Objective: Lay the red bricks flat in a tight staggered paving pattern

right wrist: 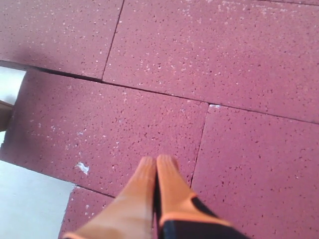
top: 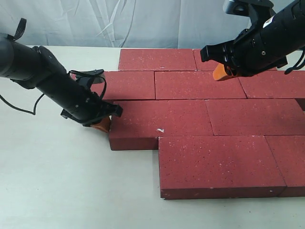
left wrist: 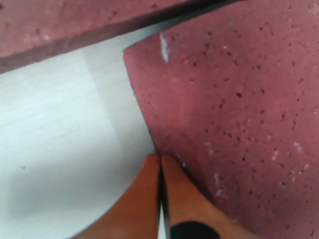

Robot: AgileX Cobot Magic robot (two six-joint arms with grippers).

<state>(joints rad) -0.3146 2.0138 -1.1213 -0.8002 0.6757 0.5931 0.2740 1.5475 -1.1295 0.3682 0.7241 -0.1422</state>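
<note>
Several dark-red bricks (top: 205, 93) lie flat in staggered rows on the white table (top: 52, 171). The brick with a white chip (top: 159, 124) sits third row, left end. My left gripper (top: 103, 125) is shut, its orange tips touching that brick's left end face down at table level; the left wrist view shows the tips (left wrist: 160, 158) against the brick's edge (left wrist: 229, 99). My right gripper (top: 220, 72) is shut and hovers above the second row; in the right wrist view its orange fingertips (right wrist: 157, 162) hang over the chipped brick (right wrist: 104, 134) near a joint.
A pale curtain (top: 143, 21) hangs behind the table. The front row's big brick (top: 219, 164) juts toward the near edge. Bare tabletop (top: 62, 191) spreads left and front of the paving. A narrow gap shows between bricks in the left wrist view.
</note>
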